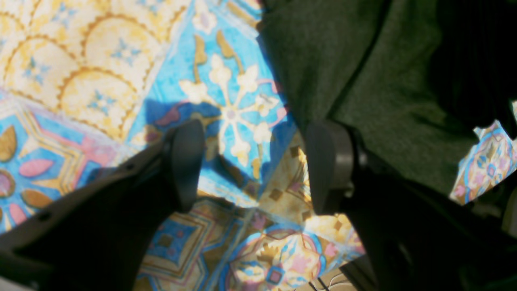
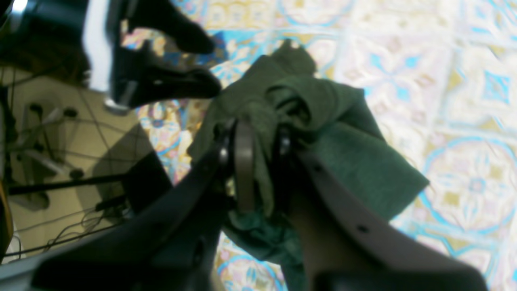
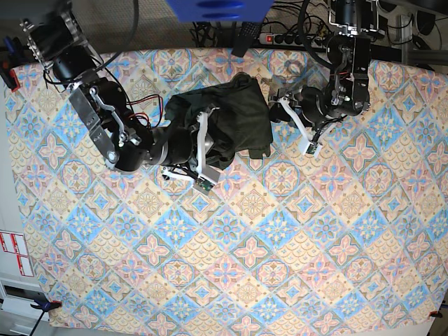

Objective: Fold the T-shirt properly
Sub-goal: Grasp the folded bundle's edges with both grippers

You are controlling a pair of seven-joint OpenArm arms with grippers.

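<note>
Olive knit, one T-shirt (image 3: 231, 119), lies bunched near the far edge of the patterned surface (image 3: 280, 245). My right pincer (image 2: 260, 161) clamps a wad of it; my left pincer (image 1: 250, 161) hangs spread and empty just beside its hem. Lifting that wad could drag several layers together. Two pincers, one garment.

You are working in a robotics lab or test room, not a home. Your bench is covered by a patterned tile-print cloth in blue, yellow and pink (image 3: 231, 266). Behind it lie a black power strip (image 3: 280, 38) and tangled black cables (image 3: 294, 17). Red-and-white warning labels (image 3: 14, 253) mark the white frame at the left edge.
</note>
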